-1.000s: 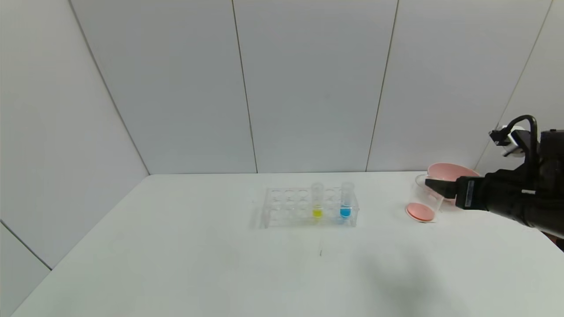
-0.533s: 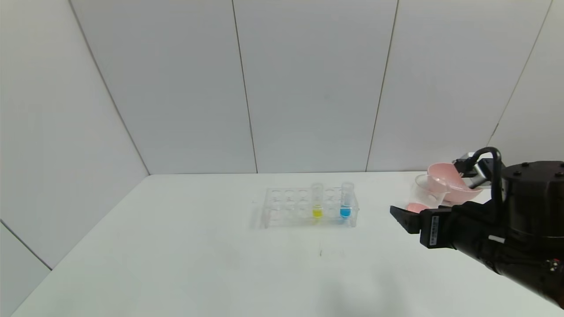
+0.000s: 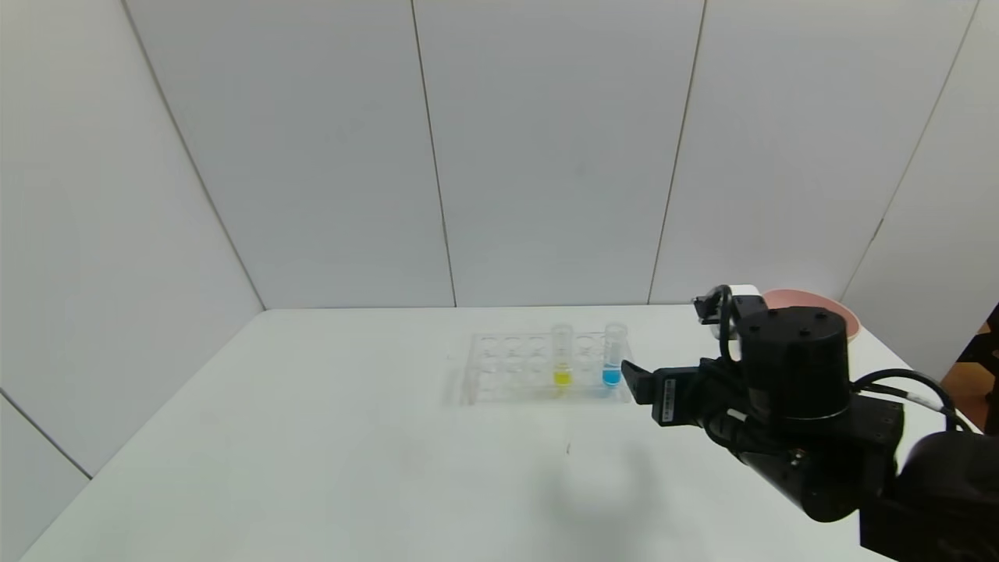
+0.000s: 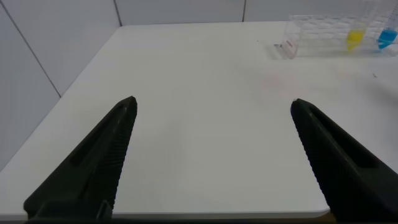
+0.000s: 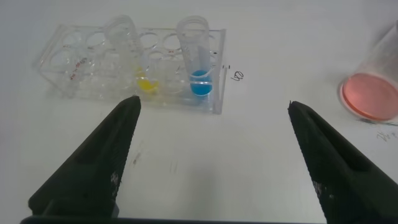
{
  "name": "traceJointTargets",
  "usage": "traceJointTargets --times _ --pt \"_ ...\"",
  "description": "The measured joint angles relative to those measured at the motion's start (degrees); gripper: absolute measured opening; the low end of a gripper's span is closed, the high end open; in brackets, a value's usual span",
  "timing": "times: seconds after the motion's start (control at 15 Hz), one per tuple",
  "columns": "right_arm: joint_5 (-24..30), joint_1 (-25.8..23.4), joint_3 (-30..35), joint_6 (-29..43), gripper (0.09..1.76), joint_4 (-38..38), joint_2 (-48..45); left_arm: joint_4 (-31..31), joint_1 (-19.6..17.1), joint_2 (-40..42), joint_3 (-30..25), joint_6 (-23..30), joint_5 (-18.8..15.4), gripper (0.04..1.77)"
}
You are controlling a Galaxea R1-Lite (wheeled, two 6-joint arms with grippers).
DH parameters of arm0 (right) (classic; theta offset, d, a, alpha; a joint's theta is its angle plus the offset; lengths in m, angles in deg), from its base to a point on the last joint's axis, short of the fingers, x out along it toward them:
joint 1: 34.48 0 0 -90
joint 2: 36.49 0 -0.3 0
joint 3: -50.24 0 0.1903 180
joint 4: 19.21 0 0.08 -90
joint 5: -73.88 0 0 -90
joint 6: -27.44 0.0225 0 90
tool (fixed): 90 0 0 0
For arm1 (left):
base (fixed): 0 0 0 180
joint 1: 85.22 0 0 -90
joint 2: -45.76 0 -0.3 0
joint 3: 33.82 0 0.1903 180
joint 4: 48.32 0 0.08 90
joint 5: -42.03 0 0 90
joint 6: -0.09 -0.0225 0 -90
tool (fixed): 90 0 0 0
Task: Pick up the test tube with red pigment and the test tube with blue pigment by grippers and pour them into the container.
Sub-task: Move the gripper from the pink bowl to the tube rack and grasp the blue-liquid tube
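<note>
Reaching step: the right hand (image 5: 211, 109), spread wide and empty, faces the clear round-bottomed blue-pigment tube (image 5: 197, 59) in the transparent rack (image 5: 68, 62) toward the worktop's (image 3: 312, 437) far edge. Next, I judge, it must straddle the tube and close. Left hand (image 4: 211, 109) idles wide open near the worktop's near-left corner.

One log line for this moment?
right gripper: open, nearing blue tube in rack | left gripper: open, idle | beaker: red liquid in it

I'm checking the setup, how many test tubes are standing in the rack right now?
2. The tube with yellow liquid and the test tube with blue pigment stand side by side in the clear rack, upright, the blue one nearer the container. No red tube shows.
</note>
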Motion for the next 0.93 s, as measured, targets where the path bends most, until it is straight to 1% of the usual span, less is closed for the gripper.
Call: traceJointTargets --times 0.47,0.93 --pt "-0.1 -0.7 -9.7 -0.2 1.7 0.0 12.1 0.0 0.0 0.0 0.0 0.0 0.0 1.76" --pt "-0.2 -2.1 -16.7 -3.1 1.7 0.3 18.0 0.0 0.0 0.0 0.0 0.0 0.0 1.76"
